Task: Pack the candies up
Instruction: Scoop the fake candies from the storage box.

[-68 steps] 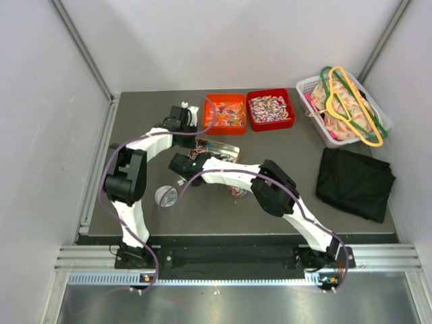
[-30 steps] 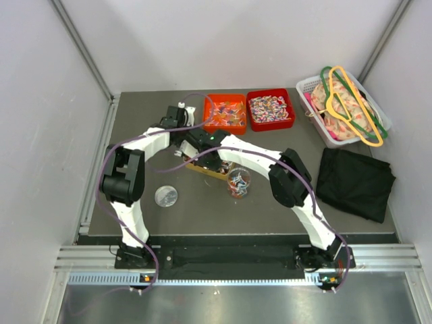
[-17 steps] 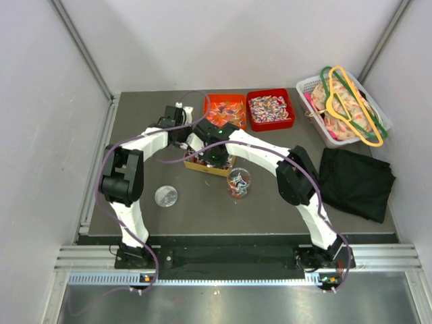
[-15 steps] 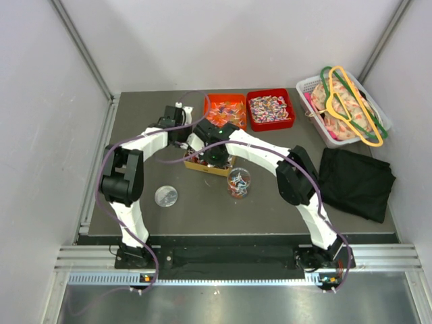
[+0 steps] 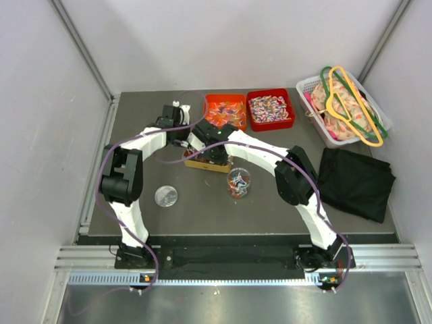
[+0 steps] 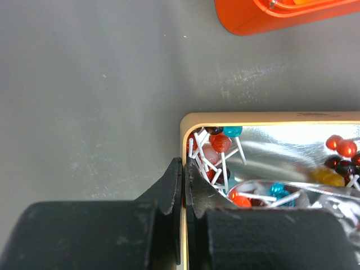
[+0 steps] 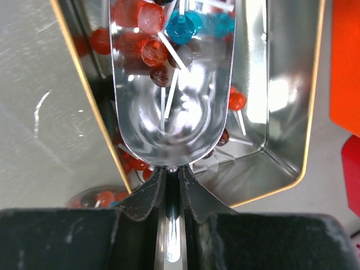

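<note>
An open gold-rimmed tin (image 5: 202, 165) holds round candies on white sticks (image 6: 216, 149). My left gripper (image 6: 183, 169) is shut on the tin's left rim (image 6: 270, 117), one finger outside and one inside; from above it (image 5: 183, 142) sits at the tin's left end. My right gripper (image 7: 173, 174) is shut on the handle of a metal scoop (image 7: 169, 118), which lies tilted in the tin with several candies (image 7: 169, 34) in its bowl. From above the right gripper (image 5: 216, 154) hides the scoop. A clear cup (image 5: 237, 181) with candies stands just right of the tin.
A round lid (image 5: 166, 196) lies front left. An orange bin (image 5: 225, 111) and a red bin of wrapped sweets (image 5: 270, 108) stand behind the tin. A white basket with hangers (image 5: 344, 108) and a black cloth (image 5: 356, 181) are on the right.
The right arm has turned its wrist, while its gripper stayed over the tin with the scoop. In the last half second it barely moves. The left gripper stays on the rim.
</note>
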Tool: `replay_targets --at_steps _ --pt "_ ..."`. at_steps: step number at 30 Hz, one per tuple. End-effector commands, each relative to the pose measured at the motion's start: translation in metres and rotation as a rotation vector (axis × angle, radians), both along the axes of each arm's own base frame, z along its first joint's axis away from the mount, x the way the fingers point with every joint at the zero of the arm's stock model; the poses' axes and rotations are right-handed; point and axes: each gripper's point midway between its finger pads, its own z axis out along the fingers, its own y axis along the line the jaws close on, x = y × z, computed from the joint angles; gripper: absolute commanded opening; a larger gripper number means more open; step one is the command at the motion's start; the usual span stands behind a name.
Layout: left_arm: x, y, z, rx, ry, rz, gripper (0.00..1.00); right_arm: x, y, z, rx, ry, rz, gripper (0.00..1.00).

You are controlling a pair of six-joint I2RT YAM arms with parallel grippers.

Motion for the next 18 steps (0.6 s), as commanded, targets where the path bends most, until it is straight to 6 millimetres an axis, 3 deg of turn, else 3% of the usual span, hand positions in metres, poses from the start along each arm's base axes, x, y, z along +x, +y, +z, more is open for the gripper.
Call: replay_targets --at_steps 1,8,18 --pt "0.014 -0.004 0.029 -0.046 -0.095 0.007 0.00 0.021 0.014 0.013 0.038 -0.104 -0.032 0.00" --pt "0.014 -0.006 0.025 -0.051 -0.086 0.001 0.00 0.020 0.017 0.000 0.019 -0.108 -0.023 0.00" --pt "0.013 -0.006 0.025 -0.054 -0.082 -0.003 0.00 0.034 0.022 0.007 0.015 -0.176 -0.054 0.00"
